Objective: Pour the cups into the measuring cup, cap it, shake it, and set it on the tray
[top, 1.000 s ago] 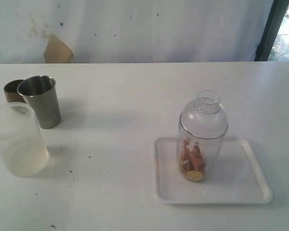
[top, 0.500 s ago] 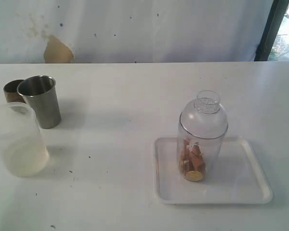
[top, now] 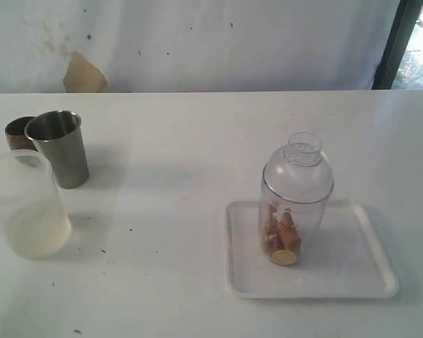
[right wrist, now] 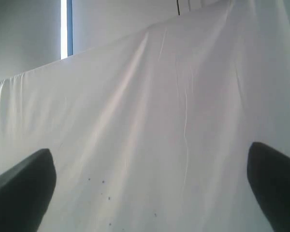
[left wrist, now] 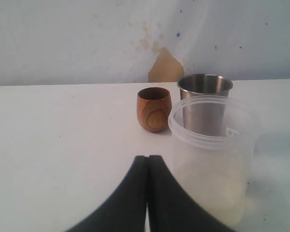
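1. One white table (top: pixel 183 141) carries everything you see, with a white sheet hanging behind it.
2. Your flat white rectangular plastic tray (top: pixel 366 271) lies on the right part of the table.
3. Your tall clear plastic measuring cup (top: pixel 296 211) stands upright on the tray, left of the tray's middle. A clear dome lid (top: pixel 298 169) sits on its rim, and orange-brown pieces (top: pixel 280 236) lie at its bottom.
4. Your large frosted translucent plastic cup (top: pixel 25 208) stands upright on the table's left part, well apart from the tray.
5. Your tapered shiny steel tumbler (top: pixel 60 148) stands upright just behind the frosted cup.
6. Your small round brown wooden cup (top: pixel 17 132) stands upright just beside the tumbler, on its left.
7. Your left gripper (left wrist: pixel 147 162) has its jaws pressed together with nothing between them, close to the frosted cup; you cannot tell whether it touches.
8. Your right gripper (right wrist: pixel 147 186) has its jaws spread wide, holding nothing, facing white cloth.
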`<control>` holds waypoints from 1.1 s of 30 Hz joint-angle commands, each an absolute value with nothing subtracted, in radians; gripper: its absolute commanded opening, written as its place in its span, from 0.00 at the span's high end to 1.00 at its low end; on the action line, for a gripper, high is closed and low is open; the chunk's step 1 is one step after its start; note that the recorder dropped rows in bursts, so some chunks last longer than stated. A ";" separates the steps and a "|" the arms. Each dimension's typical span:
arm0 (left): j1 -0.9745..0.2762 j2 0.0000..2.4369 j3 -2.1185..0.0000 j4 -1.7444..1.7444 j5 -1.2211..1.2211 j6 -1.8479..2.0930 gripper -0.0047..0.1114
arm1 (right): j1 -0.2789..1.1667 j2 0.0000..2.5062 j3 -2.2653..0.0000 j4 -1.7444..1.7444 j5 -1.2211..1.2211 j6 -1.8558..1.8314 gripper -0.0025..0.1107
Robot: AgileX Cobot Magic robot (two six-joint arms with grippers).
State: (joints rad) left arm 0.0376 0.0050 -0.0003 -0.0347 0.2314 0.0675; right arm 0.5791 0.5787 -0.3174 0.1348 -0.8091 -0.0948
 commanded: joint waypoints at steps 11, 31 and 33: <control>0.037 0.000 0.000 -0.015 0.202 0.053 0.96 | 0.574 0.573 -0.318 0.138 -0.807 -0.101 0.06; 0.037 0.000 0.000 -0.015 0.202 0.053 0.96 | 0.397 0.042 -0.163 0.234 -0.397 -0.472 0.06; 0.037 0.000 0.000 -0.015 0.202 0.053 0.96 | 0.325 0.000 -0.156 0.232 -0.349 -0.512 0.06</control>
State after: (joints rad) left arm 0.0376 0.0050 -0.0003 -0.0150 0.2125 0.0599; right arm 0.4054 0.0519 -0.1697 0.2347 -0.4211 -0.4453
